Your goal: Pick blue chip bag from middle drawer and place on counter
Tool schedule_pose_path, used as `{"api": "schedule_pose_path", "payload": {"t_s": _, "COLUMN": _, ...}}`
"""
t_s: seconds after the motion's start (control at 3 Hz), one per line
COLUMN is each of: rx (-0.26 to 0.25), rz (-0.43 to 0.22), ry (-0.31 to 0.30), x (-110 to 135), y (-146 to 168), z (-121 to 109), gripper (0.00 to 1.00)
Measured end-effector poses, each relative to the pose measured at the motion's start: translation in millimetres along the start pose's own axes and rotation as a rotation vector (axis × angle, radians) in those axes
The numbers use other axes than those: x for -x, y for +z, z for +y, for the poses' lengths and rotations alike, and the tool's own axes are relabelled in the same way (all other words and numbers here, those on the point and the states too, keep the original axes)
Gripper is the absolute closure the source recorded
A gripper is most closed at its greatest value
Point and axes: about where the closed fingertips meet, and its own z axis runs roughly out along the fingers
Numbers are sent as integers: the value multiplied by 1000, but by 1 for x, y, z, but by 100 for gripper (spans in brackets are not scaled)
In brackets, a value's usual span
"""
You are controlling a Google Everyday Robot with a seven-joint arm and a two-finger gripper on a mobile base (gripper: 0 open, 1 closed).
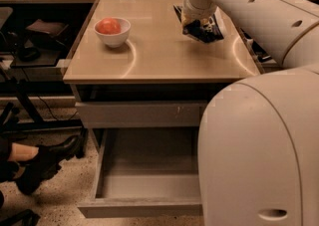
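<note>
The blue chip bag point(203, 29) is tilted under my gripper point(198, 25) at the back right of the beige counter point(149, 53), at or just above its surface. The gripper is partly open and opening at the bag's top, and my white wrist hides most of the fingers. The middle drawer point(149, 185) is pulled out below the counter, and its grey inside is bare. Above it is a closed grey drawer front with a small pale scuff point(144, 113).
A white bowl with a red fruit point(112, 30) stands at the counter's back left. My white body point(259, 155) fills the right foreground and covers the drawer's right side. A person's black boot point(47, 160) rests on the floor at left. Dark shelving stands further left.
</note>
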Motion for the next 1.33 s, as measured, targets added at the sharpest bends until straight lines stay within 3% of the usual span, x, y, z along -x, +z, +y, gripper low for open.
{"api": "schedule_pose_path", "payload": {"t_s": 0.67, "rx": 0, "rz": 0, "ry": 0, "x": 0, "y": 0, "z": 0, "gripper": 11}}
{"api": "schedule_pose_path", "payload": {"t_s": 1.0, "rx": 0, "rz": 0, "ry": 0, "x": 0, "y": 0, "z": 0, "gripper": 0}}
{"api": "schedule_pose_path", "payload": {"t_s": 1.33, "rx": 0, "rz": 0, "ry": 0, "x": 0, "y": 0, "z": 0, "gripper": 0}}
